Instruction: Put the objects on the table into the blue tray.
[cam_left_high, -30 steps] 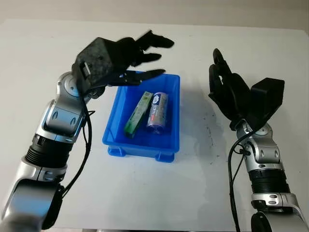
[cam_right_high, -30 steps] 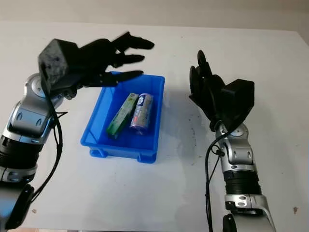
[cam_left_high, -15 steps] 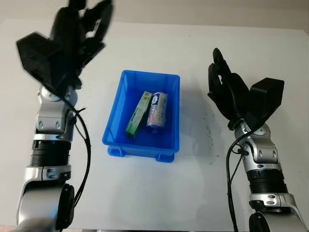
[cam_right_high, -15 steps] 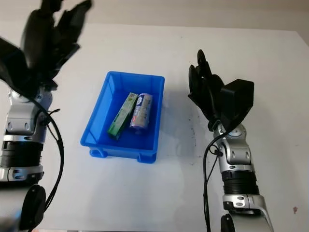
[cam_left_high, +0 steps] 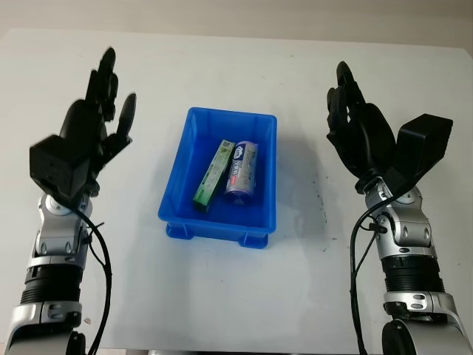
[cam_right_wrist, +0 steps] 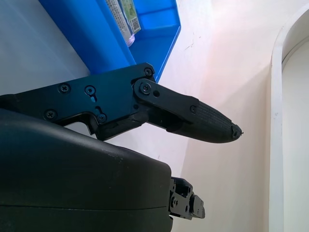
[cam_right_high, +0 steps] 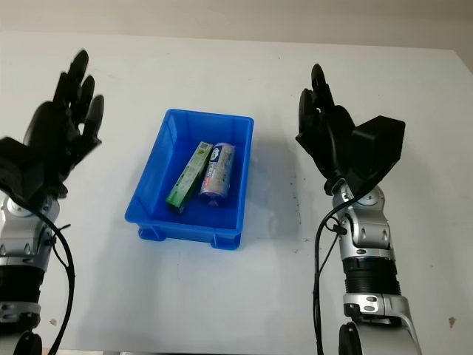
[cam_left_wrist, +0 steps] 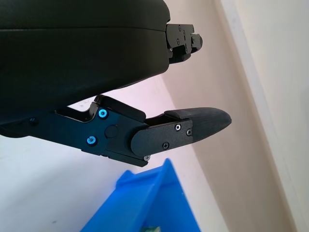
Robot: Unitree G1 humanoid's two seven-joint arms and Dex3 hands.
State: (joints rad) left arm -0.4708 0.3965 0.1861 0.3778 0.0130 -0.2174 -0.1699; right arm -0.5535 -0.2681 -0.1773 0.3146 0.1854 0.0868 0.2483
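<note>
Blue tray [cam_left_high: 260, 191] sitting mid-table [cam_left_high: 222, 296], holding a green box [cam_left_high: 211, 174] and a purple-labelled can [cam_left_high: 242, 171] side by side.
Left hand [cam_left_high: 89, 137] and right hand [cam_left_high: 361, 133] are hovering open, empty, flanking the tray.
</note>
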